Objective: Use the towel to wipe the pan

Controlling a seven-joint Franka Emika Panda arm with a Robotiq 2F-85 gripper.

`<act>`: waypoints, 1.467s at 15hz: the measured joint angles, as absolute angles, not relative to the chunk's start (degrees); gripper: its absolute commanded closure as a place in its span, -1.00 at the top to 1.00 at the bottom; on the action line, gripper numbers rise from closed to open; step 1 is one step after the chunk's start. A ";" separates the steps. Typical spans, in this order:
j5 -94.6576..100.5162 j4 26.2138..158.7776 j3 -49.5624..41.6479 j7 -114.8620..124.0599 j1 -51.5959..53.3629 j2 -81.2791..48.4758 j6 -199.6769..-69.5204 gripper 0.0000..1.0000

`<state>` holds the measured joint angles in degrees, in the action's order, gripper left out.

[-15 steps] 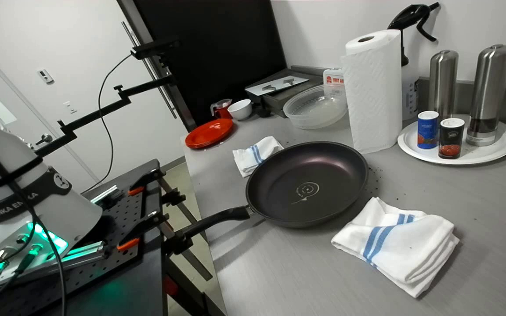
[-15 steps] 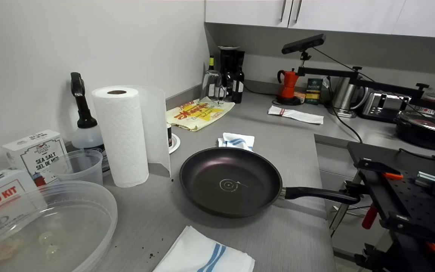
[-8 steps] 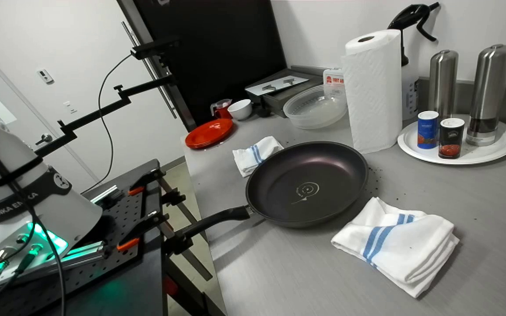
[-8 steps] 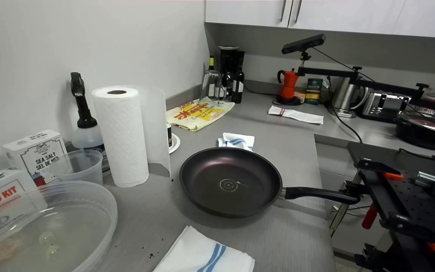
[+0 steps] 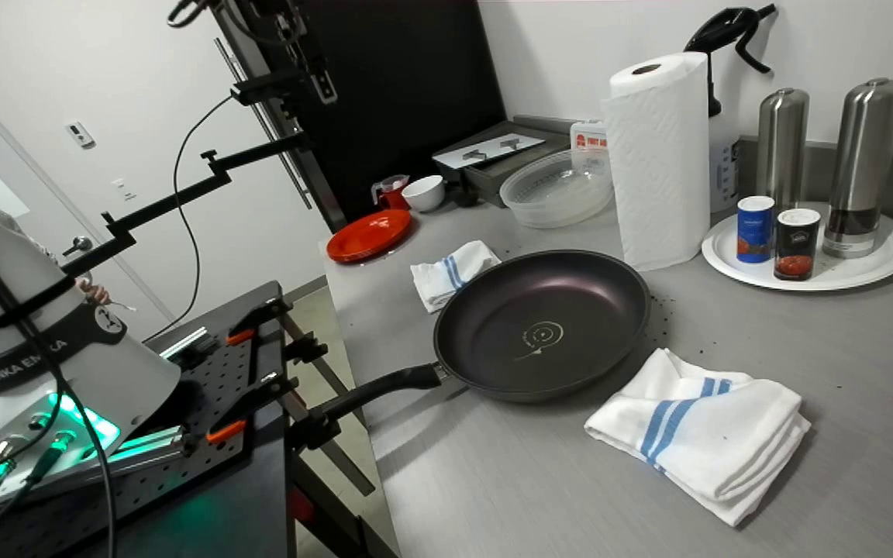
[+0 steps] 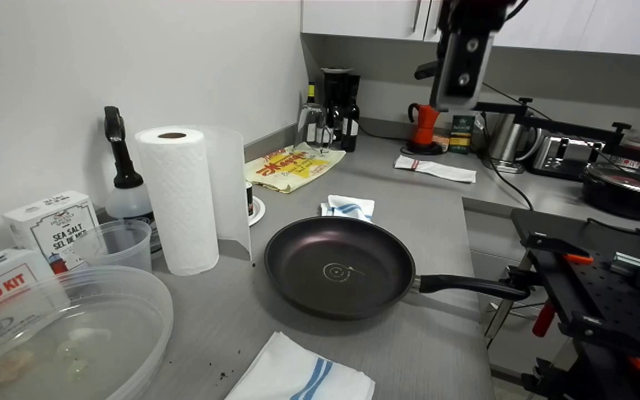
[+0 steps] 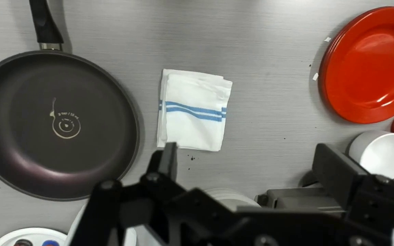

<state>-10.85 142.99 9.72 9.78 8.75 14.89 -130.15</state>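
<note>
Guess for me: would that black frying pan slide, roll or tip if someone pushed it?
The black frying pan would probably slide rather than roll, since it sits base-down on the grey counter. It looks unlikely to tip, being shallow and broad. Pushing its handle, which juts past the counter's edge, may swing the pan around.

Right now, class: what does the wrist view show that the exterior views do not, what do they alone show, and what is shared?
Only the wrist view: the clear gap in the open gripper.
Only the exterior views: the mills, the arm base and the toaster.
Shared: the pan and towel, in the wrist view and both exterior views; the red plates and white bowl, in the wrist view and an exterior view.
</note>
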 measured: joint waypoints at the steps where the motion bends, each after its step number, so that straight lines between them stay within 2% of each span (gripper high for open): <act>1: -10.76 143.65 10.50 11.27 8.76 13.05 -132.97 1.00; 6: -6.55 145.67 12.04 19.50 8.74 2.75 -146.88 1.00; 11: -2.60 144.69 11.87 23.23 9.09 -7.33 -155.07 1.00; 22: -3.25 133.99 12.05 7.92 9.00 -27.12 -161.34 1.00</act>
